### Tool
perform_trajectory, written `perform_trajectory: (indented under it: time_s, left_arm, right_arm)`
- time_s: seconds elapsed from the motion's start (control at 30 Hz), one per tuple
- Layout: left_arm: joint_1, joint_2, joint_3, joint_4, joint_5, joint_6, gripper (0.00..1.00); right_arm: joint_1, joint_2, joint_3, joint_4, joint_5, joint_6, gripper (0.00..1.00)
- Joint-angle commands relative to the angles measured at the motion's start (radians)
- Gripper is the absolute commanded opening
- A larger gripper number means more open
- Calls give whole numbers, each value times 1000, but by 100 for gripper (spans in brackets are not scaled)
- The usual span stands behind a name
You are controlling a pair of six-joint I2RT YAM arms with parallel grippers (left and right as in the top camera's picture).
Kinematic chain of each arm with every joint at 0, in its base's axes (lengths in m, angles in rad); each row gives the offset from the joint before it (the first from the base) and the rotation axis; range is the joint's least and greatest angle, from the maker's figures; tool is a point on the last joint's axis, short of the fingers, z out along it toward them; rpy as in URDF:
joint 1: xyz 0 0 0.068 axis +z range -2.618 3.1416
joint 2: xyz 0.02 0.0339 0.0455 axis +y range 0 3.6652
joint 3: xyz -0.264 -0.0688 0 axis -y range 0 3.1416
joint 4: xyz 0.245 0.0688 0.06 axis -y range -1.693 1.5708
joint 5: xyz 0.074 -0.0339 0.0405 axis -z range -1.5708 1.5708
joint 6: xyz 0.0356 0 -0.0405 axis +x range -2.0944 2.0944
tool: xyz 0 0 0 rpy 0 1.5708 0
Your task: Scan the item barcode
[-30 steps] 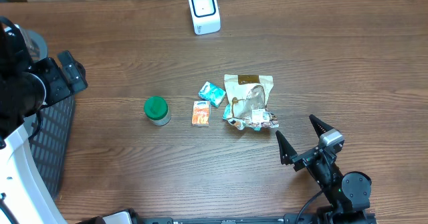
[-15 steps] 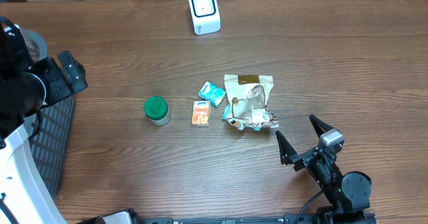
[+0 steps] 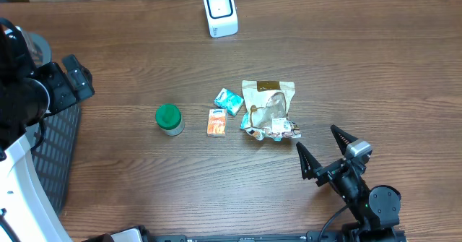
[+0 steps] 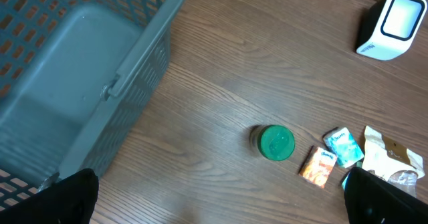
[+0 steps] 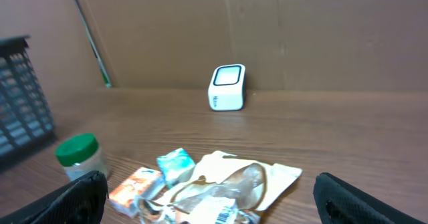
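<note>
Scanner point(image 3: 220, 11) stands upright; left gripper point(image 4: 224, 204) by the basket point(image 4: 144, 63) and right gripper point(image 3: 316, 137) gape empty.

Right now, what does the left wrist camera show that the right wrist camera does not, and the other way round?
Only the left wrist view looks down into the basket and shows its floor. Only the right wrist view shows the brown wall behind the table and the whole pouch, with its crumpled printed end in front. Both show the scanner, the green-lidded jar, the orange packet and the teal packet. The right wrist view also catches the basket, but only its outer side.
</note>
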Motion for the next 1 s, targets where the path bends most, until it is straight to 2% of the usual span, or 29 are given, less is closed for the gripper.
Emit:
perform_trajectory:
  time_s: [0.0,0.13,0.4,0.57,0.73,0.97]
  left_arm:
    - [5,-8,4,-2,11,18,100]
    - [5,-8,4,-2,11,19,100]
    - [4,-8,4,-2,11,18,100]
    - [4,-8,4,-2,11,19,100]
    - [4,-5,4,-2,11,18,100]
    - [3,-4,4,-2,11,18,100]
  right_arm:
    - [4,-10,-10,8,-22,117,100]
    - [4,-10,2,-11,-97,121,100]
    - [4,-10,142,-267,-105,116,100]
    - [4,24,239,-348,-106,116,100]
    - [4,134,356,-416,-126,116,100]
    - [4,411,624,-570,-156,73,100]
